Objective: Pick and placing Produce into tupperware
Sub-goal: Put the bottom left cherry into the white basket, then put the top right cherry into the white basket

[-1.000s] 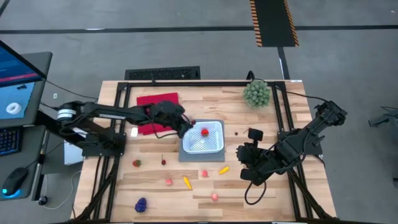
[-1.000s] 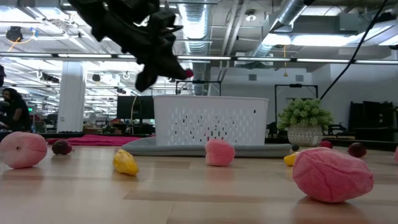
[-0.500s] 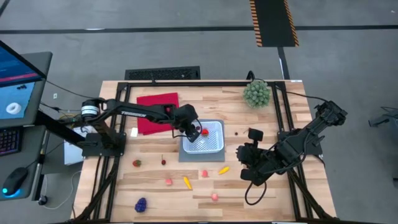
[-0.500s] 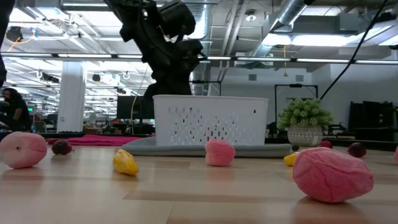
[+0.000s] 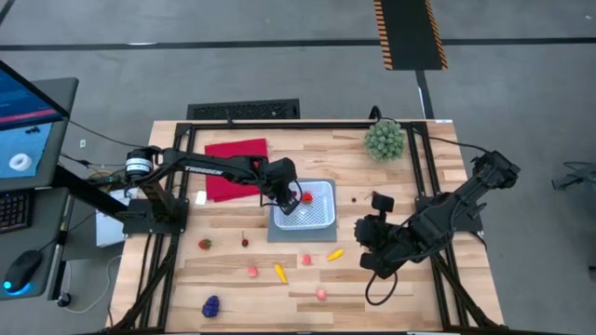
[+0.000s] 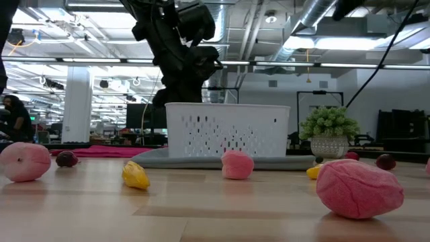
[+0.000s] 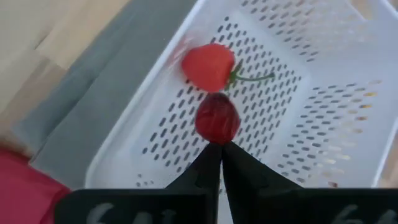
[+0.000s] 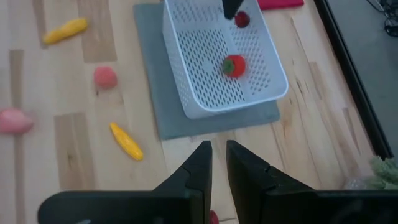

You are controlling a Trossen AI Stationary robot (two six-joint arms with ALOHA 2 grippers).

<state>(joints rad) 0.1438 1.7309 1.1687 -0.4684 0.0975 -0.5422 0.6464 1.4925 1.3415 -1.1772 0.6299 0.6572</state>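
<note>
The white mesh tupperware [image 5: 313,217] stands on a grey mat, and a red strawberry [image 7: 208,65] lies inside it. My left gripper [image 5: 284,196] reaches down into the tupperware's left part, shut on a small dark red fruit [image 7: 217,119]. The right wrist view shows that fruit [image 8: 241,19] just under the left gripper's tip. More produce lies on the near half of the table: a purple grape bunch [image 5: 211,305], a yellow-orange piece [image 5: 280,273], pink pieces [image 5: 305,260]. My right gripper [image 5: 368,247] hovers to the tupperware's right, fingers a narrow gap apart [image 8: 219,152], touching nothing. My left gripper holds the dark red fruit by its near end [image 7: 218,140], right at the tips of the two shut fingers [image 7: 208,163]. It comes from above, pointing down into the tupperware. The fruit hangs just beyond the fingertips beside the strawberry; whether it rests on the floor I cannot tell.
A green spiky ball plant [image 5: 385,140] stands at the far right. A flat red cloth [image 5: 235,151] lies to the far left of the tupperware. The grey mat [image 5: 303,234] juts out under the tupperware. Black frame rails [image 5: 421,177] run along the table's sides.
My left gripper, carrying the dark red fruit, moved down into the tupperware. It went down behind the wall in the low view. In the last half second it barely moved.
</note>
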